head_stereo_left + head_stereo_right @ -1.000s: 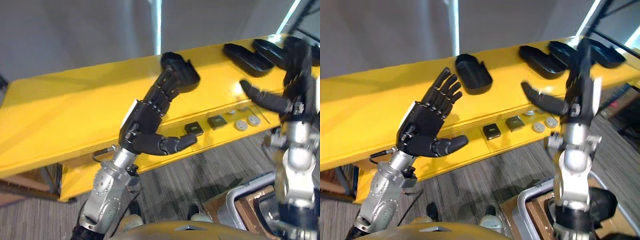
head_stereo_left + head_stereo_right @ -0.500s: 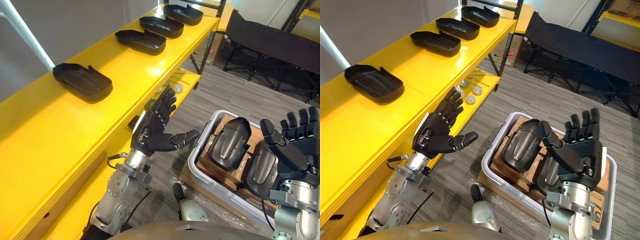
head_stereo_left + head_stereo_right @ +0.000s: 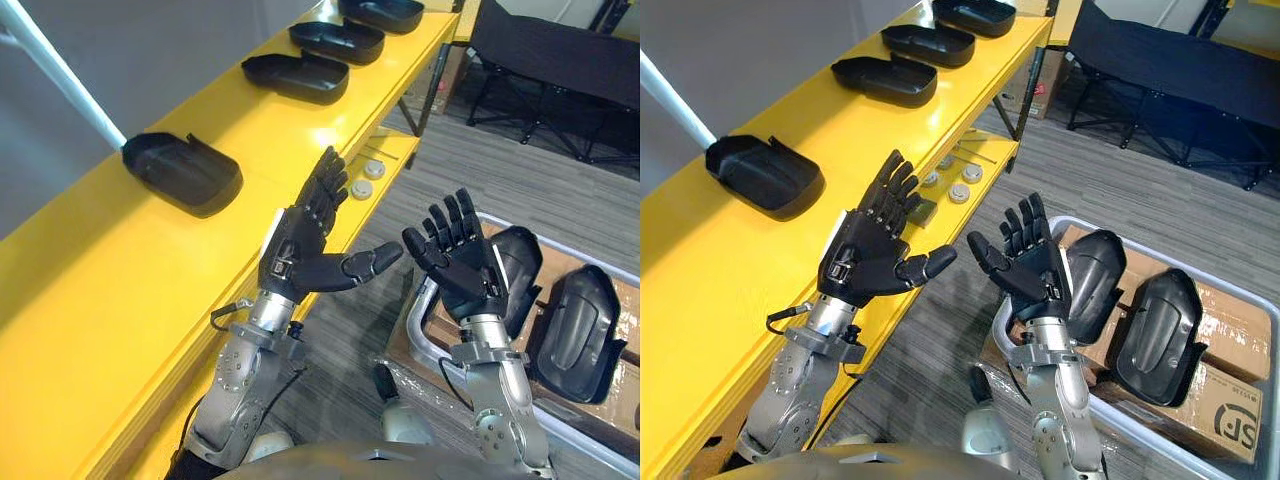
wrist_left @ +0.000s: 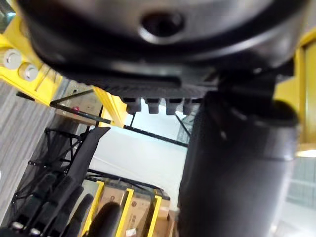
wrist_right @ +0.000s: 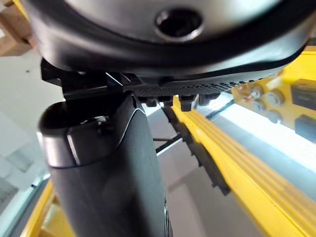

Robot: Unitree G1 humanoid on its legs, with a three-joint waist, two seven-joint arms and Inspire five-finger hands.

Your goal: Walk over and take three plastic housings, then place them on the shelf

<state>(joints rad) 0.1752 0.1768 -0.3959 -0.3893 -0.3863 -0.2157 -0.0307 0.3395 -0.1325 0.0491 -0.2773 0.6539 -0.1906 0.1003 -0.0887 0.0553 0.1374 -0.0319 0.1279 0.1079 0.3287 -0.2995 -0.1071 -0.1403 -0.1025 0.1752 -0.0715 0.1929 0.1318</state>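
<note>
The floor point(image 3: 1120, 180) is grey carpet with a fine striped weave. Along the robot's left runs a long yellow shelf point(image 3: 120, 300), smooth and glossy on top, with a lower tier beneath it. A black fabric folding cot point(image 3: 1180, 60) on thin dark legs stands well beyond it.

At the right sits a grey plastic tote point(image 3: 1076, 222) with rounded corners, holding brown cardboard boxes point(image 3: 1230, 400) – one bears dark print on its side. Two plastic housings lie on the boxes: one point(image 3: 1095, 285) just beside the right hand, the other point(image 3: 1158, 335) next to it. Both are dark, glossy, rounded shells.

Four more black housings rest on the shelf top, hollow side up like shallow trays: the nearest point(image 3: 183, 173), then a second point(image 3: 295, 77), a third point(image 3: 337, 41) and the farthest point(image 3: 380, 12).

The left hand point(image 3: 870, 255) – dark and segmented – is raised beside the shelf edge, fingers straight and spread, thumb out, holding nothing. The right hand point(image 3: 1035, 270) is raised by the tote, fingers likewise spread and empty.

Small round silver discs point(image 3: 962, 185) lie on the lower tier.
</note>
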